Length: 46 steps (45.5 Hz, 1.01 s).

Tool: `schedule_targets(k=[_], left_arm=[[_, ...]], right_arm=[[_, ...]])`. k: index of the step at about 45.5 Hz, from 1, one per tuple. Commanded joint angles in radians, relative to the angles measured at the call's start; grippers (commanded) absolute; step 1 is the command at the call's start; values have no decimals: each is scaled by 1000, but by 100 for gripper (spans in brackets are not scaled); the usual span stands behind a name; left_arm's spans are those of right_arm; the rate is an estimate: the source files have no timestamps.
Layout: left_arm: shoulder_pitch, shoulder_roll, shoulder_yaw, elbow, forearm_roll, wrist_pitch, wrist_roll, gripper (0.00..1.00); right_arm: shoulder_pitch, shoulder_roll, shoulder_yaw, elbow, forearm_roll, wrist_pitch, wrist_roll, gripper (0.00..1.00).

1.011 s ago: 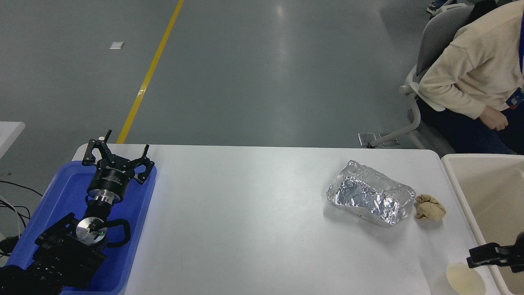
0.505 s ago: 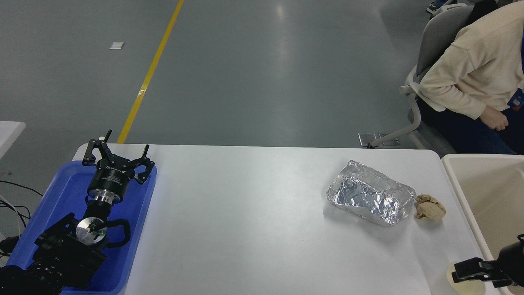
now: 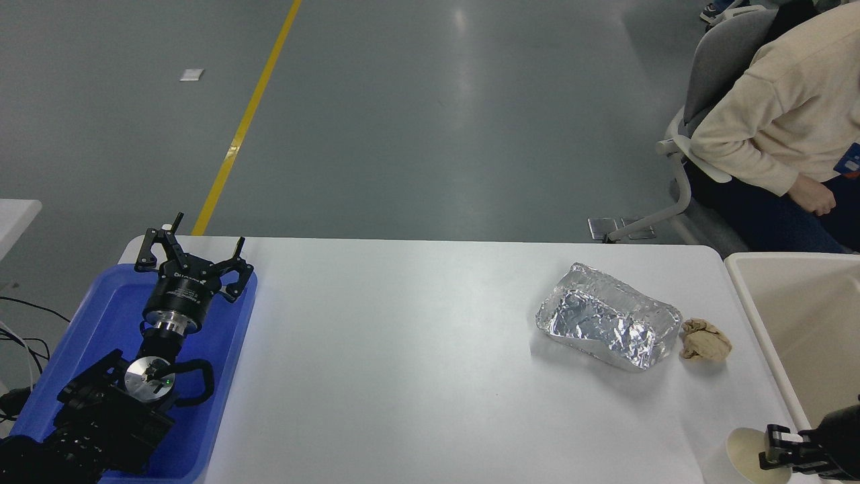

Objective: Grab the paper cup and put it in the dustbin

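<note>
Small cream-white paper cup [image 3: 742, 455] upright near the table's [image 3: 416, 363] front right corner, just beside the beige dustbin [image 3: 756, 310]. Right gripper [image 3: 772, 452] at its rim, touching; finger opening impossible to tell. Left gripper [image 3: 191, 259] spread wide, empty, parked over the blue tray [image 3: 101, 316].

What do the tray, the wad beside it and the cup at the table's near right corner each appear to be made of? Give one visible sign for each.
Foil tray: seemingly thin aluminium foil, shiny silver, with crinkled walls that catch the light.
Wad: probably brown paper, matte tan, crumpled into folds.
Paper cup: likely paper, matte cream, with a round rolled rim; the right claw is at its rim.
</note>
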Motion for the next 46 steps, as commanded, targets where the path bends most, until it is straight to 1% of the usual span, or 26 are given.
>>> schedule_targets(k=[1,8,11,20,26,31,37,46], left_arm=[[0,0,0,0,1,0,0,100],[0,0,0,0,0,0,0,100],[0,0,0,0,0,0,2,100],[0,0,0,0,1,0,2,100],[0,0,0,0,1,0,2,100],[0,0,0,0,0,0,2,100],[0,0,0,0,0,0,0,100],[0,0,0,0,0,0,0,100]], right_arm=[[1,-1,6,2,28,2,-2,0],[39,-8,-9,12,21,14,0,0],[77,-10,-30,14,17,64,0,0],[324,1,-159,24,11,403,1,0],[552,5,-242,60,8,580,1,0],[737,30,-302,98,-20,580,1,0],[931,77,-368,138,-22,580,1,0],[1085,130,-392,170,-22,580,1,0]])
